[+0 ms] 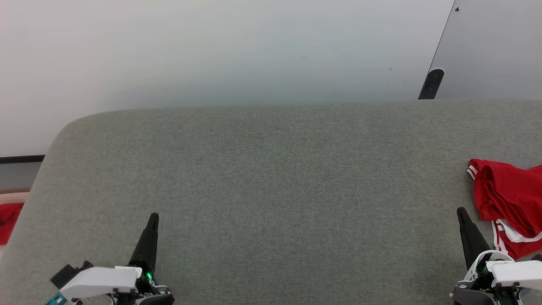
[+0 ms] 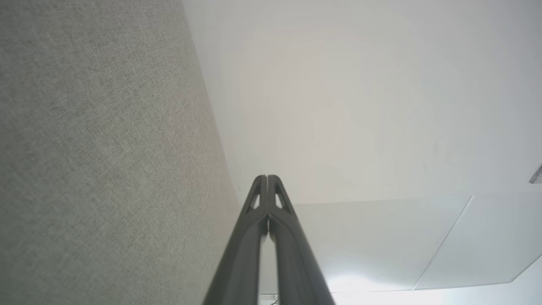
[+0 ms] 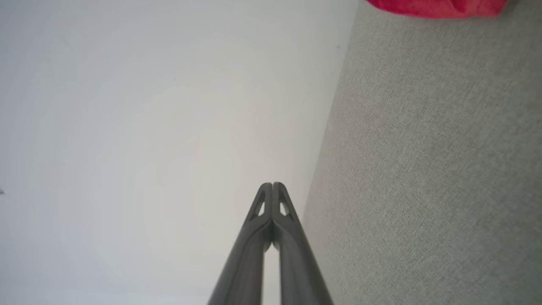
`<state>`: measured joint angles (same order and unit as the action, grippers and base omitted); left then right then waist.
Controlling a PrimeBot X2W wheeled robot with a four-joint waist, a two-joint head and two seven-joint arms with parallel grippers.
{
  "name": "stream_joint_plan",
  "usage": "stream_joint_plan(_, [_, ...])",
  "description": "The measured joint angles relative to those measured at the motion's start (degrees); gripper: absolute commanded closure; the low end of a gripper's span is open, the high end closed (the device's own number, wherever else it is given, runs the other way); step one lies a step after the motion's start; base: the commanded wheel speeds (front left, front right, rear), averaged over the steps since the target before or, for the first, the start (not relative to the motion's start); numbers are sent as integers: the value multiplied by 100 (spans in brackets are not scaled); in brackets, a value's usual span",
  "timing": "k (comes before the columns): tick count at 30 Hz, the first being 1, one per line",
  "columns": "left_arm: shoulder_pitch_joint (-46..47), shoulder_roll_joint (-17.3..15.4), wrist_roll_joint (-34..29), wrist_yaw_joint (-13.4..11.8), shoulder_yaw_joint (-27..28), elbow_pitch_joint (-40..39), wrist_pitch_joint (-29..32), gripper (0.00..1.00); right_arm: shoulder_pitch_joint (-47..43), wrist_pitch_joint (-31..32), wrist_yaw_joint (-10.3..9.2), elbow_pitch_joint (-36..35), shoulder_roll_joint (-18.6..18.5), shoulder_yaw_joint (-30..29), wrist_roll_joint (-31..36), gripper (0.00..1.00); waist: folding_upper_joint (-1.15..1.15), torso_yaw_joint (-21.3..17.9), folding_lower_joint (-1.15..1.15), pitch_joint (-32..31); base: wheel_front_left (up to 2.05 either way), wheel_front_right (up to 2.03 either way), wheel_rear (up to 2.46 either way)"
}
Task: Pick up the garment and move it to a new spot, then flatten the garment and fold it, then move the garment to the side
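The garment (image 1: 510, 203), a red jersey with white-and-red striped trim and white lining, lies bunched at the right edge of the grey surface (image 1: 271, 190); part of it runs out of the head view. A red strip of the garment (image 3: 440, 6) shows at the top of the right wrist view. My right gripper (image 1: 460, 212) is shut and empty, just left of the garment and apart from it. Its tips (image 3: 272, 184) press together. My left gripper (image 1: 154, 217) is shut and empty at the lower left, far from the garment, its tips (image 2: 266, 177) together.
A red cloth scrap (image 1: 9, 220) lies off the grey surface's left edge. A pale wall (image 1: 211, 51) rises behind the surface, with a grey panel (image 1: 491, 46) and a dark fitting (image 1: 432, 84) at the upper right. The grey surface is bare between the grippers.
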<state>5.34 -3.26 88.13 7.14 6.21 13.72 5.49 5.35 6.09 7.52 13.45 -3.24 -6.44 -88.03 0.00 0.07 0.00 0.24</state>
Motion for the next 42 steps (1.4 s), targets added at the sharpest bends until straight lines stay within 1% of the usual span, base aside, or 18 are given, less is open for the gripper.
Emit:
stream_joint_plan(12, [58, 38, 419, 18, 29, 36, 108, 100, 38, 34, 0, 63, 26, -10, -419, 100, 0, -7, 0, -6, 0, 0, 0])
stream_joint_plan(42, [65, 42, 419, 18, 29, 36, 108, 100, 81, 42, 0, 64, 30, -11, -427, 100, 0, -7, 0, -6, 0, 0, 0])
